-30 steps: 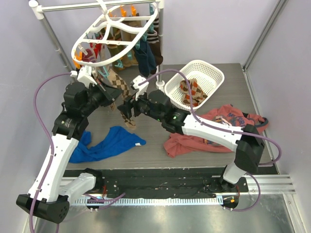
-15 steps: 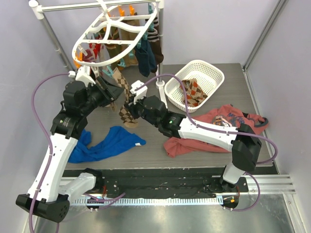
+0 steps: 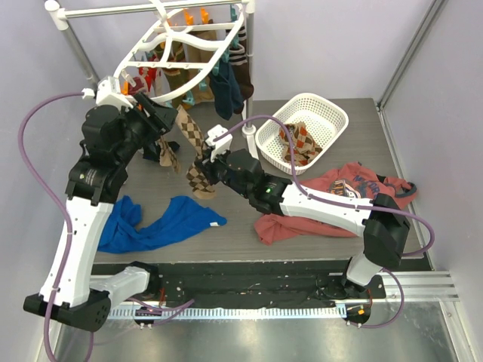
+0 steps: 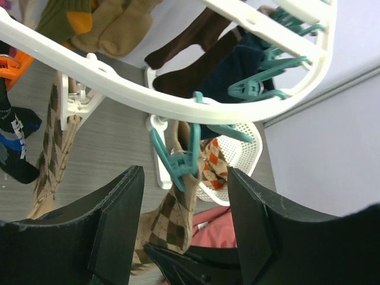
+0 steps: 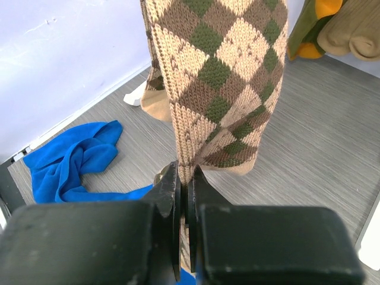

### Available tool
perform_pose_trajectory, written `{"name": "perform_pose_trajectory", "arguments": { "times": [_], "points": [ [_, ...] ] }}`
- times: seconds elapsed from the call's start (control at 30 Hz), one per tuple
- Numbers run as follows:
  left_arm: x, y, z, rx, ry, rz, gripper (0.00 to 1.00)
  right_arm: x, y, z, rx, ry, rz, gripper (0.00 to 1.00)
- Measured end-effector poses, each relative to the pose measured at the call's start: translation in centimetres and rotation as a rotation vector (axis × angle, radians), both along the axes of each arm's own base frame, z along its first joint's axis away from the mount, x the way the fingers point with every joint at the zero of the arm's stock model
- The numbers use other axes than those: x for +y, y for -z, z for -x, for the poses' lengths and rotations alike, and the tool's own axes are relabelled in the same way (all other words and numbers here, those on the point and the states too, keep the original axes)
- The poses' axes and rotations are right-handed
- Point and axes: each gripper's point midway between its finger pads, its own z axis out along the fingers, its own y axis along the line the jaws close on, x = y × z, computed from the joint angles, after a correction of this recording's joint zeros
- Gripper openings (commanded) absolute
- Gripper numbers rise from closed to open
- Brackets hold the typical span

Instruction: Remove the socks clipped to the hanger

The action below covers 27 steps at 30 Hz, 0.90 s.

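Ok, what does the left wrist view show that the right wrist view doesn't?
Only the left wrist: the white hanger, the teal clip biting the top of the argyle sock, the white basket beyond, and the left gripper, open, framing that clip. Only the right wrist: the blue shirt off to the left. Both: the same argyle sock hanging down, the right gripper shut on it about midway, plus tan socks behind it.
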Motion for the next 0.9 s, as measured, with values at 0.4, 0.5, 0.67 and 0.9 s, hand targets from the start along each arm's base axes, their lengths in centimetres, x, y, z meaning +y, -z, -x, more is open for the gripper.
{"name": "perform_pose_trajectory", "arguments": {
  "times": [0.4,0.5,0.67,0.9],
  "points": [
    [0.5,2.4,-2.7,0.059,-0.061,-0.047,0.55,0.2,0.0,0.2,0.000,-0.014,-0.002,0.01],
    [0.6,2.1,-2.8,0.047,-0.063,-0.047,0.55,0.2,0.0,0.2,0.000,-0.014,-0.002,0.01],
    [0.8,1.8,-2.9,0.038,-0.076,-0.057,0.39,0.2,0.0,0.2,-0.001,-0.015,-0.002,0.01],
    [1.0,0.7,-3.0,0.010,-0.083,-0.059,0.00,0.2,0.0,0.2,0.000,-0.015,-0.001,0.01]
  ]
}}
